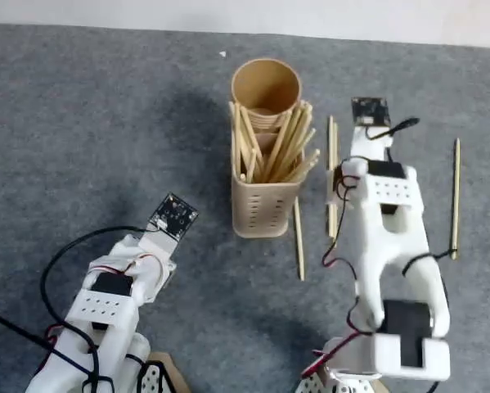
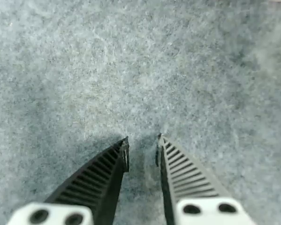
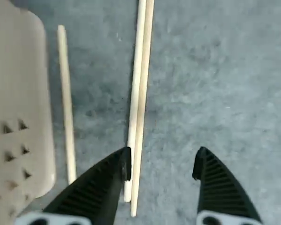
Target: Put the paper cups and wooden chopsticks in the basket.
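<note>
Just beside the basket, the right gripper hangs released astride a chopstick pair, seemingly lined up to pinch it; the left gripper, farther off, is slightly parted and empty

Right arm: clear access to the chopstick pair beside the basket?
Probably yes. The right gripper is open above the chopstick pair, with nothing lying over it. The pair sits off centre in the opening, so a small sideways shift looks needed.

**A robot test bench**

Grey felt covers the table around the basket. Two white plastic arms trailing loose red and black cables stand nearer than the basket. A pale strip runs beyond it.
</note>
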